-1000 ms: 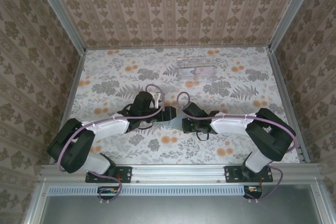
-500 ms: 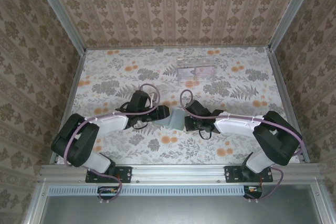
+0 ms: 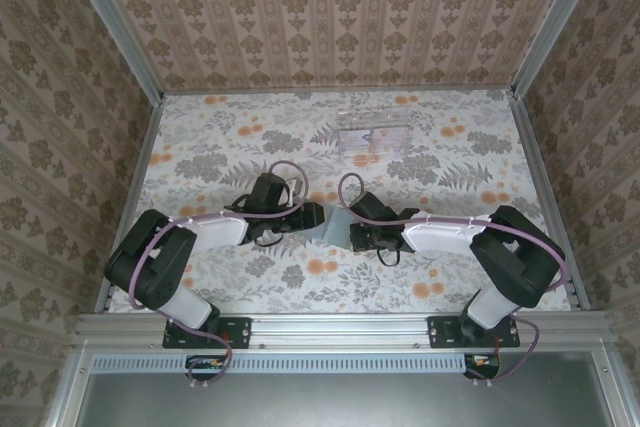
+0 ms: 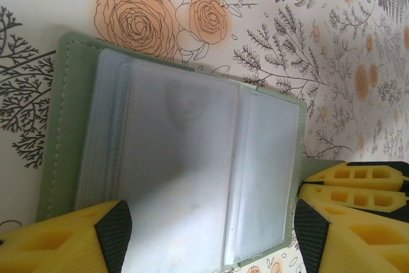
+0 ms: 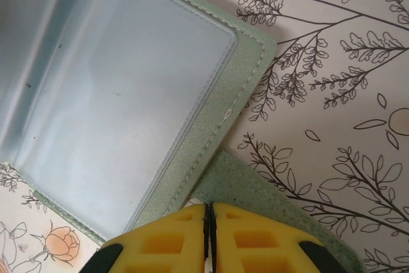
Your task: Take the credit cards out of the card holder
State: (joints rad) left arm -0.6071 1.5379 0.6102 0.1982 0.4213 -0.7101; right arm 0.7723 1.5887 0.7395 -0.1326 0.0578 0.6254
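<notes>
The holder (image 3: 328,228) lies opened flat at the middle of the surface (image 3: 200,147), a smooth sheet printed with grey ferns and orange roses, with both arms meeting over it. Its cover is a soft, pale green, leather-like rectangle with rounded corners and a line of stitching along the edge. Inside sit clear plastic sleeves (image 4: 185,158), cloudy and slightly wrinkled, overlapping like pages; whether cards sit in them I cannot tell. The left gripper (image 4: 212,238) hangs just above the holder with its fingers (image 4: 64,244) spread wide. They are yellow ribbed blocks faced with black textured pads, one over each side of the sleeves, and they are not clamped on anything. The right gripper (image 5: 209,222) has its yellow fingers (image 5: 255,241) pressed together with only a thin seam between them. They pinch a thin, grainy green flap at the holder's edge, just beside the stitched corner. A clear, shallow rectangular tray (image 3: 373,135) rests well apart, toward the far side of the surface.
</notes>
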